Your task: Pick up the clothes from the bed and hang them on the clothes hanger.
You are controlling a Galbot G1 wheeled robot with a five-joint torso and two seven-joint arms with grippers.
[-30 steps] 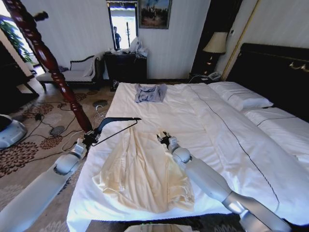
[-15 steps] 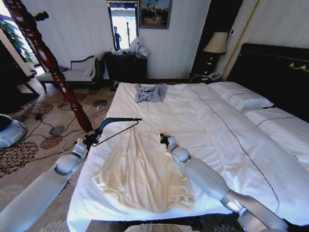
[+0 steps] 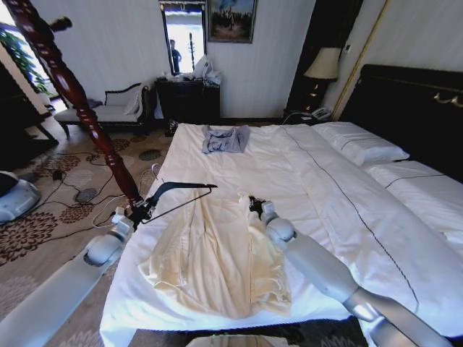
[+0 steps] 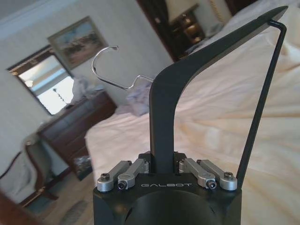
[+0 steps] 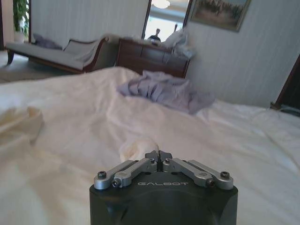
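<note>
So head cam: cream top (image 3: 217,264) lies flat on near left of the bed (image 3: 325,217), right gripper (image 3: 255,204) at its collar | left wrist: left gripper (image 4: 165,161) clamped on hanger (image 4: 187,79), held up ready for threading | right wrist: right gripper (image 5: 159,157) pinching a cream fabric fold.

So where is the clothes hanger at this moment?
In the head view the clothes hanger is clamped in the left gripper at the bed's left edge, held just over the clothes, beside the wooden post.
</note>
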